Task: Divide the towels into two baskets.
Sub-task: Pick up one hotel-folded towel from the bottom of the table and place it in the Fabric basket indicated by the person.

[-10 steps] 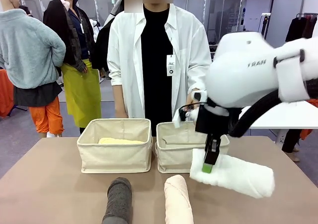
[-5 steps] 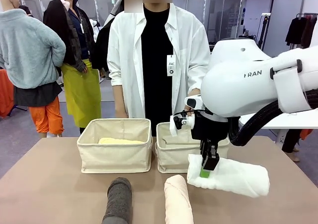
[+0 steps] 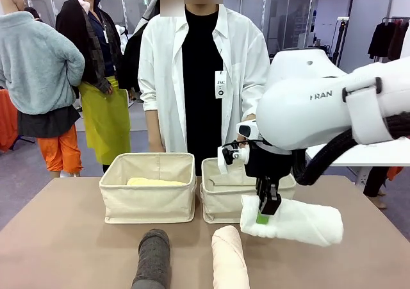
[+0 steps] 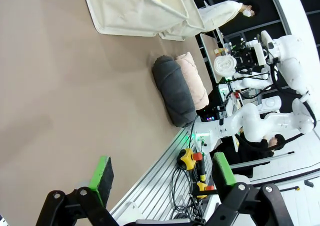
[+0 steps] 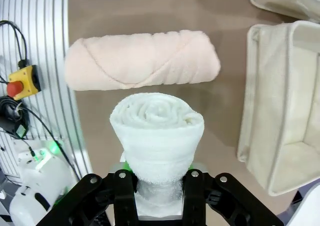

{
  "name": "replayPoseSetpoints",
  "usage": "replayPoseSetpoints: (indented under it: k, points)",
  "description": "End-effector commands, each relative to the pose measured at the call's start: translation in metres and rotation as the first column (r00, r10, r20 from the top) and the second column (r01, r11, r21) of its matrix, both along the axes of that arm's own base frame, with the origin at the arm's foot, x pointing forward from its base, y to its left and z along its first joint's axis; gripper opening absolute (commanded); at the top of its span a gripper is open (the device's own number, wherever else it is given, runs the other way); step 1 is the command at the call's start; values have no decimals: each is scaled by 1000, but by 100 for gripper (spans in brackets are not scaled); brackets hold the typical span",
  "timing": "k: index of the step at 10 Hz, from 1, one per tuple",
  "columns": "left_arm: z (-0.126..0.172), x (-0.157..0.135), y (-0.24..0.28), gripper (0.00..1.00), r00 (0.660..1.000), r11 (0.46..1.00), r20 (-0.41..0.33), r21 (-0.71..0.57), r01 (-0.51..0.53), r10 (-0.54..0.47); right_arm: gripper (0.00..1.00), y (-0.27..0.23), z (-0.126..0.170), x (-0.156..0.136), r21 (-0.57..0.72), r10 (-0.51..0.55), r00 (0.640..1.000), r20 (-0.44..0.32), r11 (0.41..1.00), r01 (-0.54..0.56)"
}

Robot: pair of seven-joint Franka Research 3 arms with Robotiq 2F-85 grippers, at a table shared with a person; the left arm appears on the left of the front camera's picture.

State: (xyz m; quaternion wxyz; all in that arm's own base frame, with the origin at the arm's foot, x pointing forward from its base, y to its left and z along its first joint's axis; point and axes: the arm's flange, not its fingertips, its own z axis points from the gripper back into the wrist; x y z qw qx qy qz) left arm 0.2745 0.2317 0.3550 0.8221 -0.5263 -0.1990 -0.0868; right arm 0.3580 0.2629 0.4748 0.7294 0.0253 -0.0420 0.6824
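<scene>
A white towel [image 3: 296, 220], rolled into a thick cylinder, is held clear of the table [image 3: 64, 238] by the right gripper [image 3: 268, 209], just in front of the right basket [image 3: 223, 206]. The jaws are clamped across one end of the roll, and the terry is seen pinched in between the green pads in the right wrist view [image 5: 157, 131]. The free end is carried out to the side and sags a little.

The left gripper [image 4: 162, 173] is held with its fingers wide apart and nothing between them, above bare tabletop near the robot's edge. A pale yellow towel [image 3: 154, 182] is already laid in the left basket [image 3: 148, 202]. The dark grey towel [image 3: 152, 258] and the pale pink towel [image 3: 229, 261] are left side by side on the table, nearer the robot. The right basket appears to be empty, though part of its floor is hidden by the arm.

The roll is judged light, soft and easily squashed, with a nap that is unlikely to slip. Being gripped at one end, it can be expected to droop and swing. A hold across the middle, through the full thickness, would probably balance it better and keep the outer wrap from unwinding.
</scene>
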Motion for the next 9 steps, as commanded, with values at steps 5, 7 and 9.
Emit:
replayPoseSetpoints:
  k: [5, 7, 9]
  points:
    - [3, -6, -1, 100, 1000, 1000, 6, -1, 6, -6, 37, 10, 19, 133, -76, 142, 990, 22, 987, -140]
    - [3, -6, -1, 100, 1000, 1000, 6, -1, 6, -6, 37, 23, 22, 168, -86, 166, 986, 19, 983, -164]
    - [3, -6, -1, 100, 1000, 1000, 6, -1, 6, -6, 37, 39, 21, 196, -126, 186, 983, 9, 975, -183]
